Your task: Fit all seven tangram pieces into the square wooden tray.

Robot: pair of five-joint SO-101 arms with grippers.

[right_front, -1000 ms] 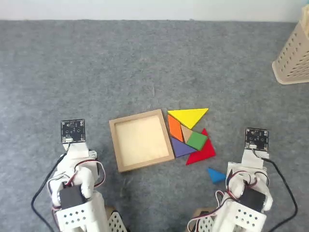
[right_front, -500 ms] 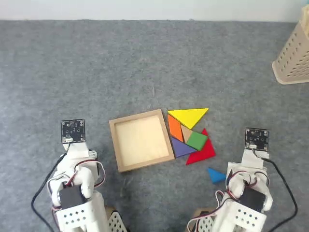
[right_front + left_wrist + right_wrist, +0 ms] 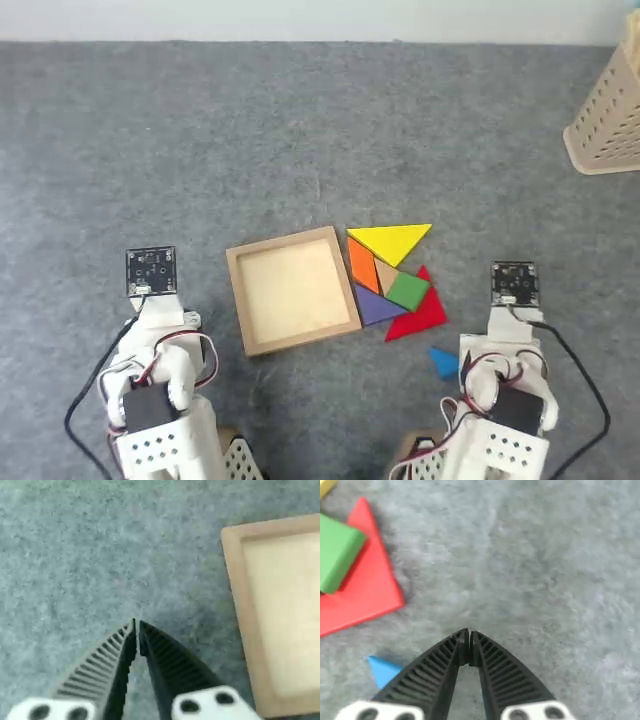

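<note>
Blue triangle (image 3: 382, 671) on grey mat (image 3: 545, 555), just beside closed right pincer (image 3: 469, 634).

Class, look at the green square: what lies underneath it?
The green square rests partly on the red triangle, hiding that part of it. Whatever else lies beneath is covered.

The left arm (image 3: 152, 345) and the right arm (image 3: 505, 355) both sit folded low over their white bases, side by side and well apart, each wrist pointing forward, away from its base. The left gripper (image 3: 136, 626) has its two black ribbed fingers (image 3: 107, 655) pressed together at the tips, holding nothing. The right gripper (image 3: 469, 632) is the same, tips meeting with nothing between them.
</note>
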